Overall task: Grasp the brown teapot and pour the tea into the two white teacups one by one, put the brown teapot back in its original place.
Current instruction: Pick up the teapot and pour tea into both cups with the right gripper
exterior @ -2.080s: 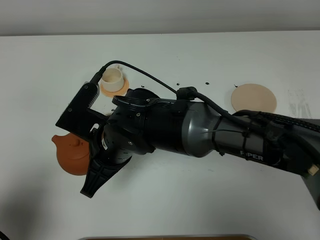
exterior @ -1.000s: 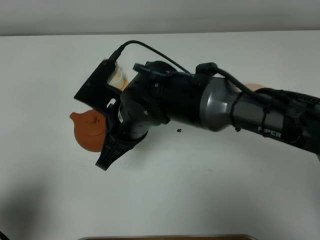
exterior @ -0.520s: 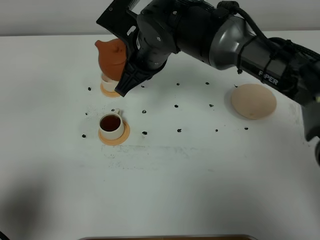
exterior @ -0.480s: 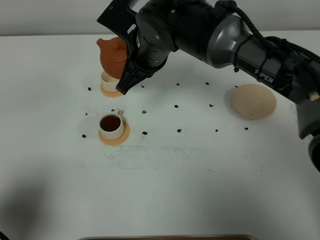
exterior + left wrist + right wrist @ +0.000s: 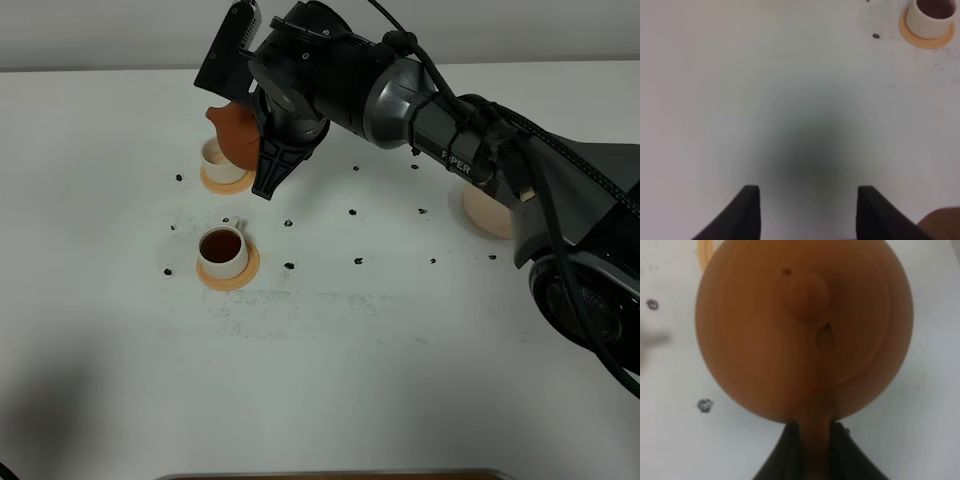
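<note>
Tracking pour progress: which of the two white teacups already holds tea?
The nearer teacup, apart from the brown teapot, shows dark tea. The farther teacup, partly hidden under the teapot, looks pale inside.

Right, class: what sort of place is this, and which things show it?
Probably a robotics test bench, not a tea room: a plain white table, a black robot arm holding the brown teapot over a white teacup.

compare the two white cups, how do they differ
The near cup holds dark tea; the far cup looks pale inside where visible. The near cup stands in the open; the far cup sits partly under the teapot. Both are white and sit on orange coasters.
</note>
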You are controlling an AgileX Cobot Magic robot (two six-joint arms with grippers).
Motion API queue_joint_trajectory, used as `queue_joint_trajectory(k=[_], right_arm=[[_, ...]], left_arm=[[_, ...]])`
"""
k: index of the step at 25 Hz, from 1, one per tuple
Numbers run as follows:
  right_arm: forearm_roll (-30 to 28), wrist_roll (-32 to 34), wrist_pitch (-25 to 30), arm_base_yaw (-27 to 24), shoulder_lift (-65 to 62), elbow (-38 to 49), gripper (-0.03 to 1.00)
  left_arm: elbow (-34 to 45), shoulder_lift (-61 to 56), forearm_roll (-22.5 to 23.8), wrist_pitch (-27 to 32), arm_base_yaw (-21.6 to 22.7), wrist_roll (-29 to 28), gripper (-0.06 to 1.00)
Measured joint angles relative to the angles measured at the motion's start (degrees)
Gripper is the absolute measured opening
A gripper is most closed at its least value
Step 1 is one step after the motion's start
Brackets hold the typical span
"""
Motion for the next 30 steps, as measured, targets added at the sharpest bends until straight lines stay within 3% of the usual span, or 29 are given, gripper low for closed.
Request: queue_joint_trajectory(k=[15, 30], right_arm=[[-7.35, -4.15, -5.58, -1.32, 0.26, 3.47, 0.12], [-11.18, -7.59, -7.50, -1.70, 3.24, 3.60, 0.12]], left_arm=[[0.00, 0.00, 0.05, 0.00, 0.00, 0.00, 0.46], [0.00, 0.00, 0.05, 0.00, 0.00, -0.06, 0.46]])
